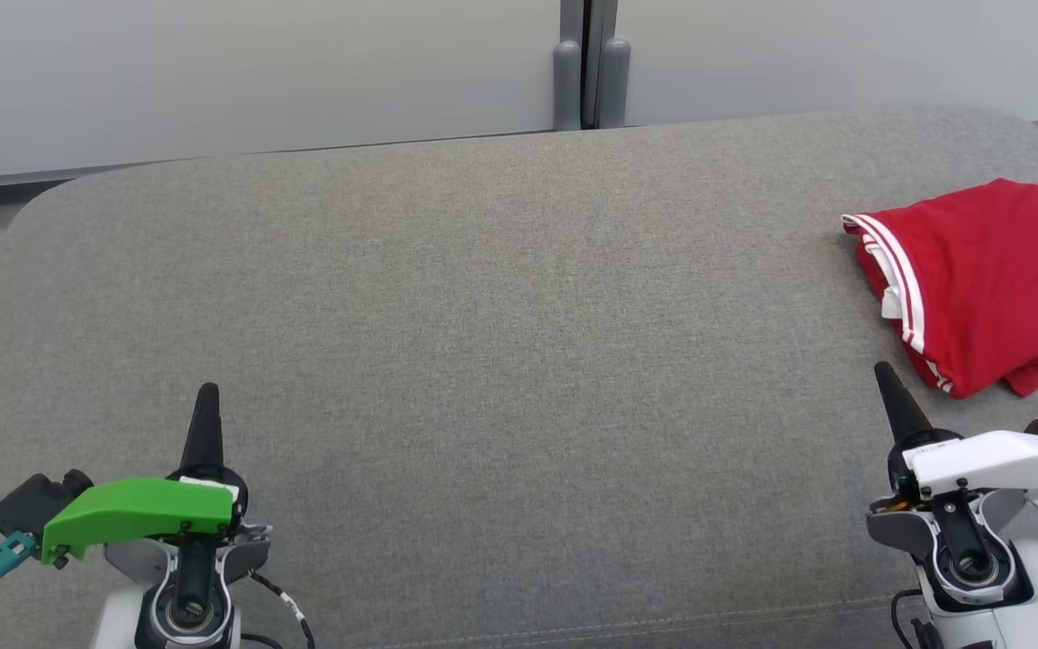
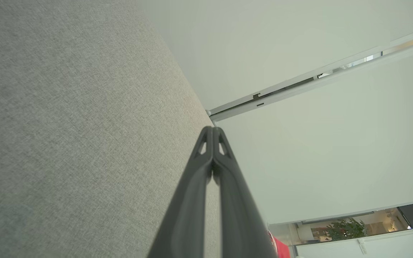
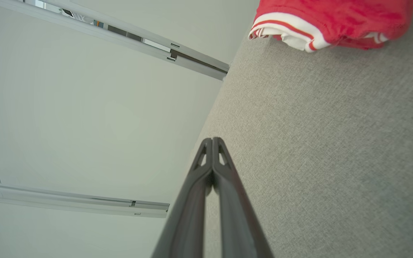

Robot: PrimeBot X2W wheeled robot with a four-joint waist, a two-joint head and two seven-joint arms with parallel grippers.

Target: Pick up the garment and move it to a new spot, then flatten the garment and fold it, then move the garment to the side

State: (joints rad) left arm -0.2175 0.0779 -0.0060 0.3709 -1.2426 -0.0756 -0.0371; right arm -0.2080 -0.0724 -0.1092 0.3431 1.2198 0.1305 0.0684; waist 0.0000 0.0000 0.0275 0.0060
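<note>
The garment [image 1: 987,279] is red with white stripes along its hem, and it lies folded in a loose bundle at the right edge of the grey fabric surface [image 1: 501,361]. It also shows at the top of the right wrist view, garment [image 3: 335,21], and as a red sliver, garment [image 2: 281,249], in the left wrist view. My right gripper [image 1: 884,371] is shut and empty, a short way in front of the garment, apart from it. My left gripper [image 1: 208,392] is shut and empty at the lower left, far from the garment. The shut fingertips show in both wrist views, left gripper [image 2: 212,129] and right gripper [image 3: 212,140].
Pale wall panels [image 1: 258,72] with a grey post [image 1: 589,68] stand behind the surface's rounded far edge. The wide grey fabric spreads between the two grippers and to the left.
</note>
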